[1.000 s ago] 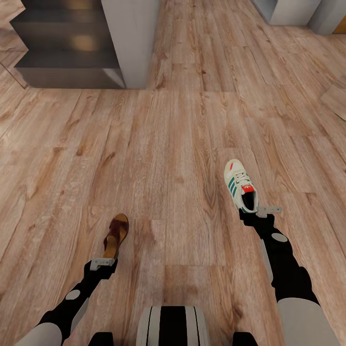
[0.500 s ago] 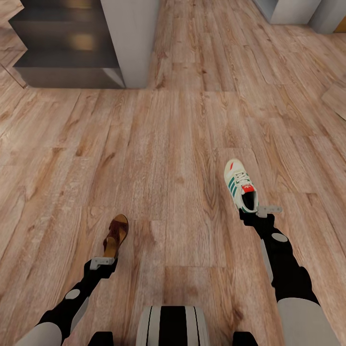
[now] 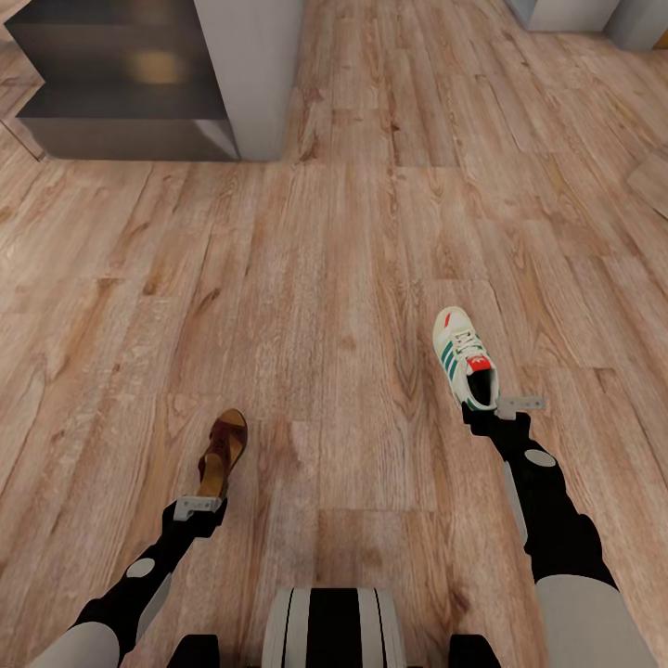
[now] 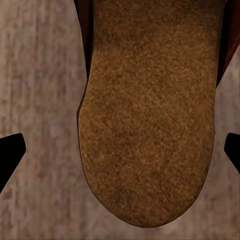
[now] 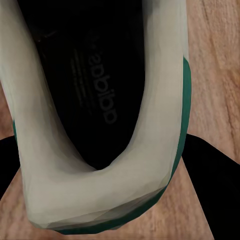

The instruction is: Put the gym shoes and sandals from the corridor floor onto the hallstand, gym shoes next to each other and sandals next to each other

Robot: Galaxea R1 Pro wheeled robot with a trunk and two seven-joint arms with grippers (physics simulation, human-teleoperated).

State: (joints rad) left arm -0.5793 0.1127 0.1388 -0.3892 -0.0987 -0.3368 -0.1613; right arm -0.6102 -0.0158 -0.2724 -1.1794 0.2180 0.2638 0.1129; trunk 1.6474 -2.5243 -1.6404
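Here, in the head view, the left gripper [image 3: 199,507] is open around the heel end of a sandal [image 3: 224,453] lying out ahead of the robot on the corridor floor [image 3: 306,278]. The sandal's long axis is running away from the robot and leaning a little toward the robot's right, with its dark brown strap at the far end and its tan footbed facing up. In the left wrist view the rounded heel of the footbed [image 4: 150,115] is lying between the two dark fingertips [image 4: 10,152], which are showing at either side; the jaws are standing apart from the sole's edges there, so they are not clamping it.

The right gripper [image 3: 506,406] is holding a gym shoe [image 3: 464,357] at its heel, likewise out in front but over the floor. The shoe's long axis is pointing away from the robot and tilting slightly toward the robot's left, toe far, heel opening near the jaws, green stripes and red-orange tongue facing up. In the right wrist view the white heel collar [image 5: 100,195] with its green trim is sitting against dark finger parts [image 5: 210,170] on both sides, so the jaws are closed on the shoe's heel.

Farther off to the robot's left, a dark stepped unit [image 3: 121,83] is standing beside a pale grey panel [image 3: 250,65].
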